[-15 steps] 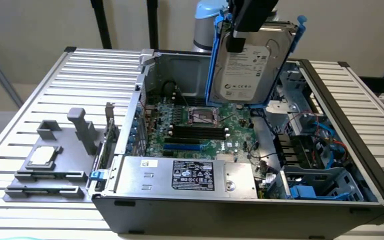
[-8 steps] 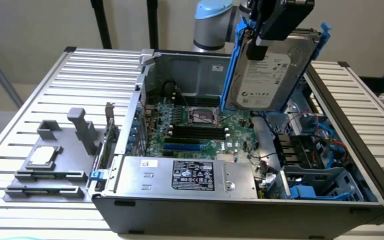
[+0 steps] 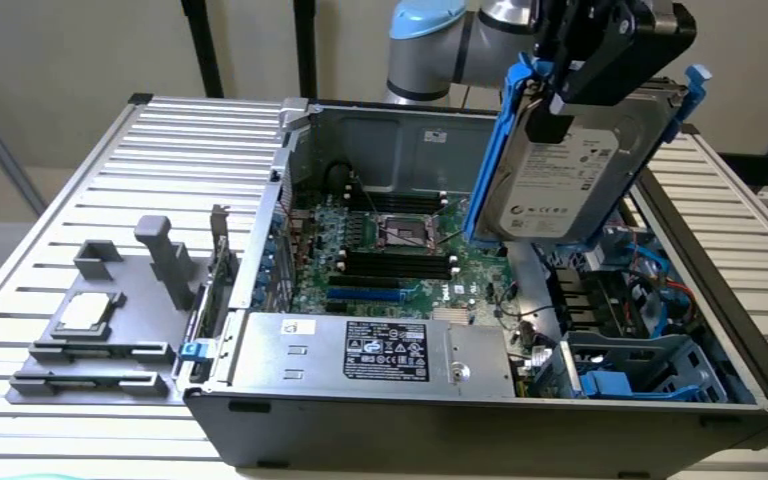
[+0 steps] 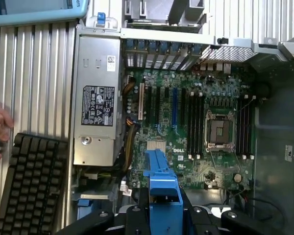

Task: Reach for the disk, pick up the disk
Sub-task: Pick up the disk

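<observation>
"DELL" in white print reads on the green motherboard, near the blue bracket. The disk label and the black-and-white sticker on the power supply carry print too small to read.

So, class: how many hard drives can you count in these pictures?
1. The disk hangs in its blue bracket from the gripper, raised above the open computer case. Others may be hidden inside.
</observation>
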Motion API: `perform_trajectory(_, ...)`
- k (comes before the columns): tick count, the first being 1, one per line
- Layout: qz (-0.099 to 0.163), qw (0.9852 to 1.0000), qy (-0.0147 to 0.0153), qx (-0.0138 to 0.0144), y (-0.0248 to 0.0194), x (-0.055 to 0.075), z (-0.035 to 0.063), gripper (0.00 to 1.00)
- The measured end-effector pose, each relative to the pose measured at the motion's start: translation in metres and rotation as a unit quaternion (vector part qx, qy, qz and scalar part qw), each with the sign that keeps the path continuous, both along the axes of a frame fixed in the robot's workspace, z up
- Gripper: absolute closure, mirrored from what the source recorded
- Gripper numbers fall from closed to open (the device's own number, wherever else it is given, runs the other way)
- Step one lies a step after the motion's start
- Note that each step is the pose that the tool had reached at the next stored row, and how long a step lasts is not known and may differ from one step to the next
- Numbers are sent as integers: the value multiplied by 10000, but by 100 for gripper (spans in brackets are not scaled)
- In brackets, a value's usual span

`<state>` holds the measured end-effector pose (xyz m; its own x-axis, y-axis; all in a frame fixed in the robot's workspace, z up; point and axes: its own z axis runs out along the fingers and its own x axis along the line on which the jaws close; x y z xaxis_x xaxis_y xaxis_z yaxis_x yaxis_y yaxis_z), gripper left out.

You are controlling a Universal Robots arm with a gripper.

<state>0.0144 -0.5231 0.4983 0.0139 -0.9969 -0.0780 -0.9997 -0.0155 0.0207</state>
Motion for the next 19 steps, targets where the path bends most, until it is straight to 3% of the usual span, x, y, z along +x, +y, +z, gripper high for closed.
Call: perform_trajectory(19, 0, 9999, 118, 0, -594, 231, 0, 67)
